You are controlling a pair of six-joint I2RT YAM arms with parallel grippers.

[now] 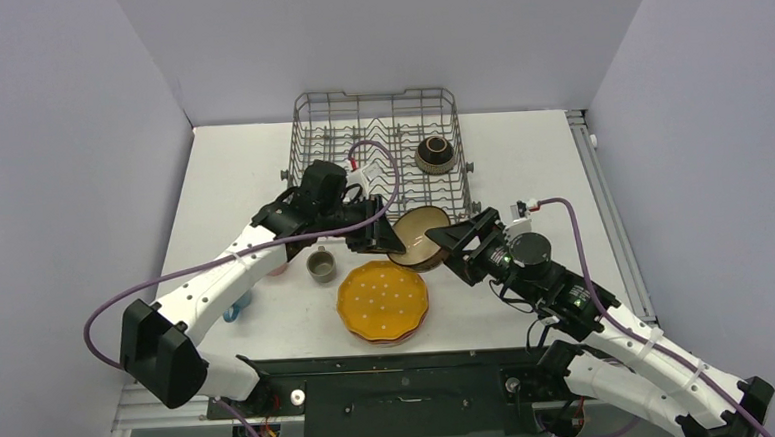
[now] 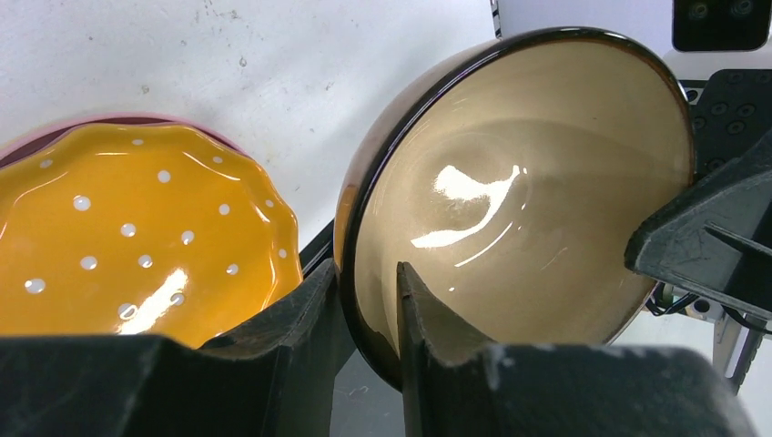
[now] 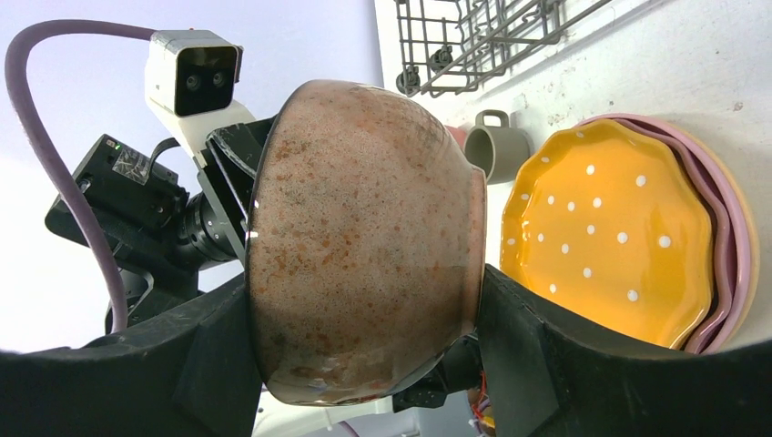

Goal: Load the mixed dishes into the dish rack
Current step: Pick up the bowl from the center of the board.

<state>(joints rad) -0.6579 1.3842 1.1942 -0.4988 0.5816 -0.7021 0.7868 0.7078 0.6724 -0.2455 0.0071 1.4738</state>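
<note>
White table (image 1: 232,187), pale lilac walls on three sides, and the dish rack (image 1: 374,93) sits at the far edge, near the middle.

I have the terracotta bowl (image 1: 421,237) lifted off the table, tipped on its side, just near of the rack's near right corner, with both tools on it. My right gripper (image 1: 458,239) is clamped from rim to foot of the bowl, one finger over the open mouth and one at the base. My left gripper (image 2: 369,278) straddles the rim, one finger against the dark outer wall and one against the glossy tan inside, and the jaws look pressed together on that rim.

By my reckoning the job is barely begun. Only the dark brown bowl (image 1: 434,154) lies in the rack, on its right side. The scalloped orange plate (image 1: 383,301) rests on the stacked pink plates (image 3: 728,228) at the near middle of the table, and the grey-green cup (image 1: 321,265) stands just left of it. Something blue (image 1: 236,309) peeks out beside my left arm, too hidden to name. All of these are waiting, and the terracotta bowl is next for the tines.
</note>
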